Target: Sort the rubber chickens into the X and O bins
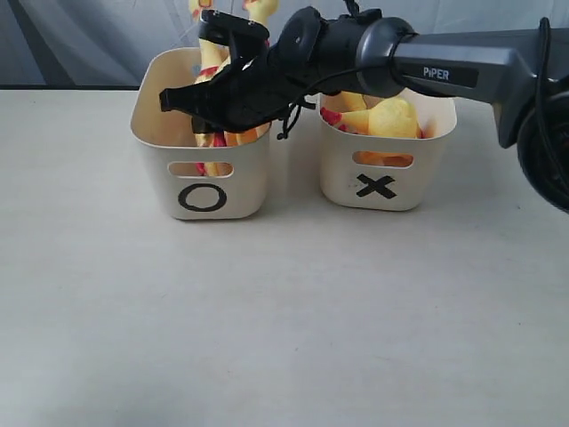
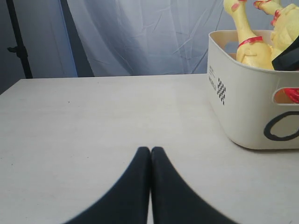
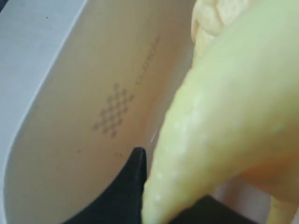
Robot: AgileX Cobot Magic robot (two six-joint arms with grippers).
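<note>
Two cream bins stand side by side, the O bin point(image 1: 202, 178) on the left and the X bin point(image 1: 382, 182) on the right. Yellow rubber chickens point(image 1: 391, 117) lie in the X bin. Others stand in the O bin with their necks point(image 1: 206, 62) sticking up. My right gripper point(image 1: 209, 111) reaches across into the O bin. In the right wrist view it point(image 3: 170, 182) is shut on a yellow rubber chicken point(image 3: 224, 116) close to the bin's inner wall point(image 3: 93, 93). My left gripper point(image 2: 150, 150) is shut and empty, held well above the table.
The right arm point(image 1: 444, 62) crosses above the X bin. A grey curtain point(image 2: 140, 37) hangs behind the table, with a dark stand point(image 2: 18, 42) at its side. Bare tabletop point(image 1: 267, 320) spreads in front of both bins.
</note>
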